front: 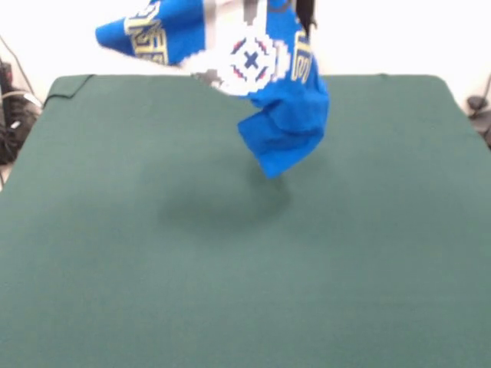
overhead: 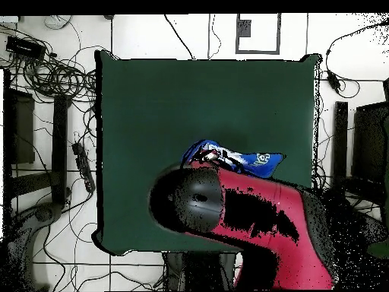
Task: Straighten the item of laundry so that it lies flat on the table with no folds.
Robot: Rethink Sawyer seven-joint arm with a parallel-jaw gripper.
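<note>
Dark green felt fills the near part of the front view: the table (front: 230,291) is bare across its whole front half, with only a soft shadow on the cloth below the hanging garment. Above that shadow the item of laundry (front: 284,115), a bright blue T-shirt, hangs in the air, clear of the felt. Its lowest bunched corner dangles just over the table's far middle, and the rest of the cloth rises to the picture's top edge, spreading out towards the left in a loose, crumpled sweep. A round white-grey emblem faces the camera, with yellow-outlined white lettering on either side of it. At the top edge, grey and dark parts of the gripper (front: 251,9) show against the cloth, where the shirt seems to be carried; the fingers are closed on the fabric.

From overhead, the red and black arm (overhead: 258,220) covers much of the table's lower right, its rounded black head hiding the gripper. A strip of the blue shirt shows just beyond the arm, over the felt.
</note>
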